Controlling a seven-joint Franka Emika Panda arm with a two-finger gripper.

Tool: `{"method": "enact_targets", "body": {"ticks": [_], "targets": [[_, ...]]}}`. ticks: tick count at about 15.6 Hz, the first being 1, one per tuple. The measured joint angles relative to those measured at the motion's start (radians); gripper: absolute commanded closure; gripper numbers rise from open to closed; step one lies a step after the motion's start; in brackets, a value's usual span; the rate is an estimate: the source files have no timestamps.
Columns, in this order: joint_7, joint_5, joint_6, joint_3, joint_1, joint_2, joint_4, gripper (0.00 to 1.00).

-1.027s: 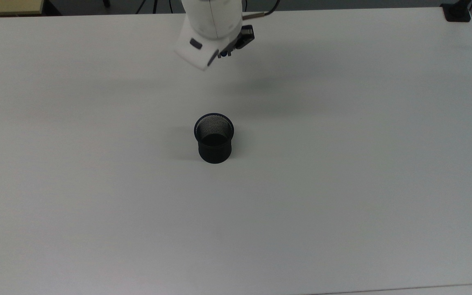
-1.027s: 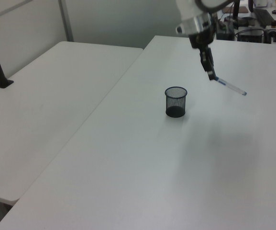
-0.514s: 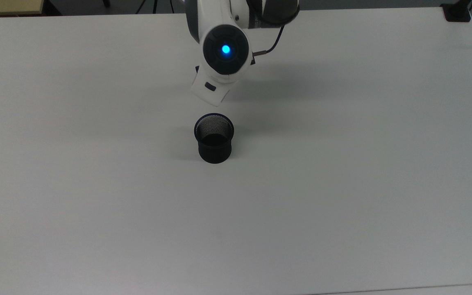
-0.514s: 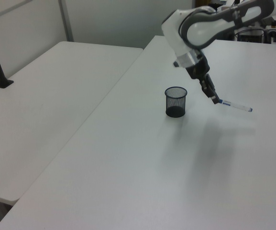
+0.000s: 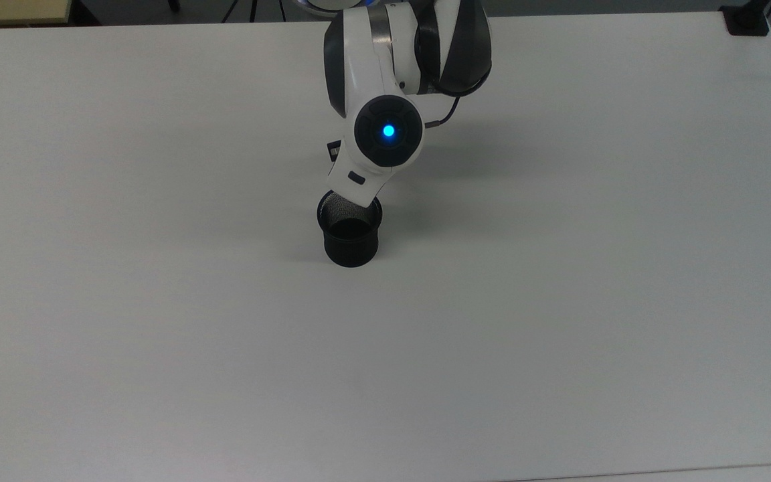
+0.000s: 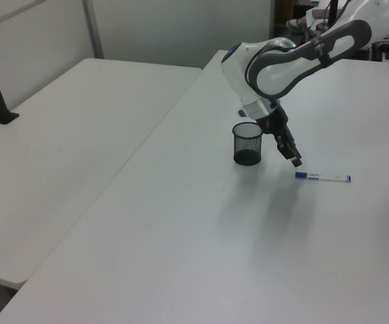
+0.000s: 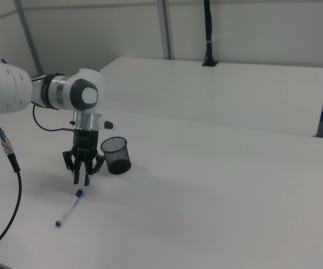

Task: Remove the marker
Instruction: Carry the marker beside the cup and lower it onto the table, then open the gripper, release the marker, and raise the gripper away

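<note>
The marker lay flat on the white desk, out of the cup. In the right view it was at about 7 o'clock from the cup, blue cap end toward the claw. The claw hung just above that cap end, not touching it. Its fingers pointed down, a little apart, and held nothing. In the left view the marker lay at 4 o'clock from the cup.
</note>
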Motion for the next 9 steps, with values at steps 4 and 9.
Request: {"method": "enact_targets", "body": {"ticks": [4, 9], "targets": [[0.01, 0.0, 0.004, -0.004, 0.0, -0.005, 0.021, 0.1], [0.016, 0.0, 0.002, -0.015, -0.018, -0.116, 0.062, 0.0]]}}
